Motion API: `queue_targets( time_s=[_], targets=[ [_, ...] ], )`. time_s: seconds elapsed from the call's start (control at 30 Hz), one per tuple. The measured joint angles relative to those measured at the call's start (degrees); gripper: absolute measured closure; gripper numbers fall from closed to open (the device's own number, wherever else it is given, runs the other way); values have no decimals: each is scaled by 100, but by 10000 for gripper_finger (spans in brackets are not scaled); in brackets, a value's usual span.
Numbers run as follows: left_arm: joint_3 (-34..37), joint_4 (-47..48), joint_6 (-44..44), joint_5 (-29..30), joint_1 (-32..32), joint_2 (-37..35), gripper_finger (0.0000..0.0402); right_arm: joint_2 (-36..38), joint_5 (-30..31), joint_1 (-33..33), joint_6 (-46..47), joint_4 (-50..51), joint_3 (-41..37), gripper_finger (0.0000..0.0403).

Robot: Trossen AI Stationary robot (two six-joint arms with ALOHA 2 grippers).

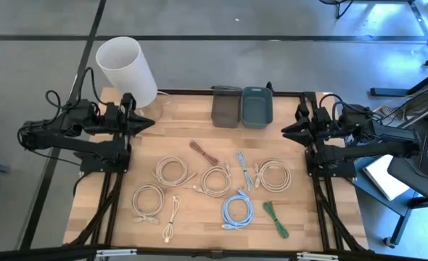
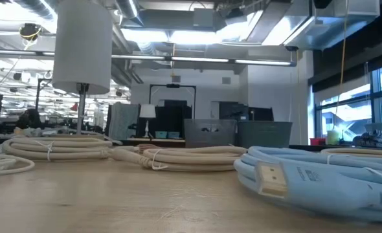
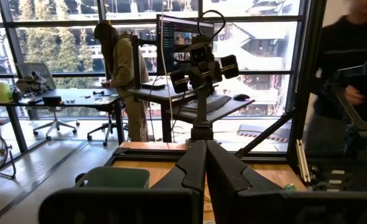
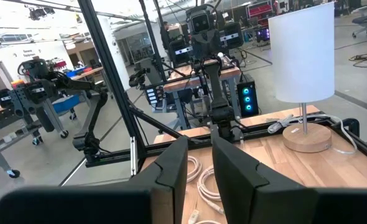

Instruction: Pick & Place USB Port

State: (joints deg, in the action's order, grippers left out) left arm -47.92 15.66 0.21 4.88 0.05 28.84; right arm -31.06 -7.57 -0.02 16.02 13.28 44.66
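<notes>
I see a pale wooden table (image 1: pixel 199 217) on a grey concrete floor, with a white lamp (image 1: pixel 127 69) at its back left corner and two bins at the back edge, a dark grey one (image 1: pixel 226 107) touching a teal one (image 1: pixel 257 107). Beyond it lies an open workshop with desks, windows and two people standing. I count nine bundled cables: four cream coils (image 1: pixel 172 171), one cream strand, two light blue (image 1: pixel 237 210), one brown (image 1: pixel 204 153), one green (image 1: pixel 276 217), all lying mid-table between the arms. The left gripper (image 1: pixel 150 124) hovers by the lamp, fingers pressed together, holding nothing. The right gripper (image 1: pixel 286 129) hovers beside the teal bin, fingers slightly apart and empty.
</notes>
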Motion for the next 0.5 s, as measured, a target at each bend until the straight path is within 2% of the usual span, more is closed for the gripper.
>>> queue_targets(
  time_s=[0.5],
  targets=[
    [0,0,0,0,-2,0,396,-8,90,1,-100,-236,-7,320]
  ],
)
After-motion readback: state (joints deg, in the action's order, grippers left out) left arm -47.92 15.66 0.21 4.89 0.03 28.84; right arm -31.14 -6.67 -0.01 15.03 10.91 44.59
